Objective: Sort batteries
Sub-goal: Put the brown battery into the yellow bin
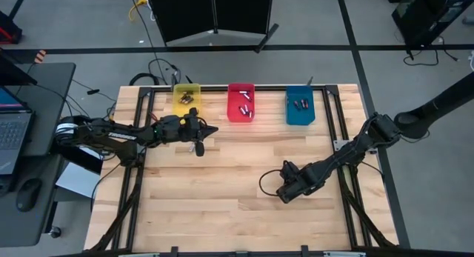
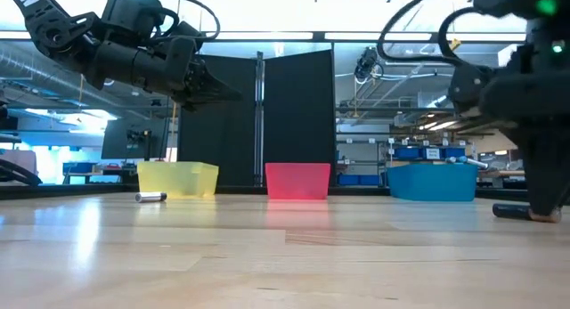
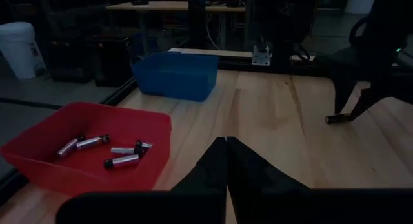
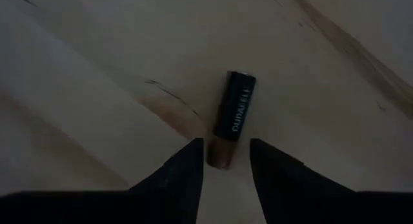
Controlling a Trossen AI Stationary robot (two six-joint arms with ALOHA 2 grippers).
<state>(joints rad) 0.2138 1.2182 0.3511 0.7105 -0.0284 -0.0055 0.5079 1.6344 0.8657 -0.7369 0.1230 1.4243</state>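
Note:
A black Duracell battery (image 4: 233, 114) with a copper end lies flat on the wooden table (image 1: 222, 198), right of centre. My right gripper (image 4: 226, 145) points down over it, open, with one finger on each side of the copper end (image 4: 221, 157); I see no touch. The low view shows that battery (image 2: 512, 210) beside the fingers (image 2: 545, 207) at table height. My left gripper (image 3: 226, 146) is shut on nothing and hangs level above the table near the yellow bin (image 1: 187, 98). Another silvery battery (image 2: 151, 197) lies on the table near that bin.
Yellow, red (image 1: 241, 101) and blue (image 1: 300, 105) bins stand in a row along the far edge, each with a few batteries inside (image 3: 106, 150). A metal frame borders the table (image 1: 337, 142). Bare wood lies in the middle and near side.

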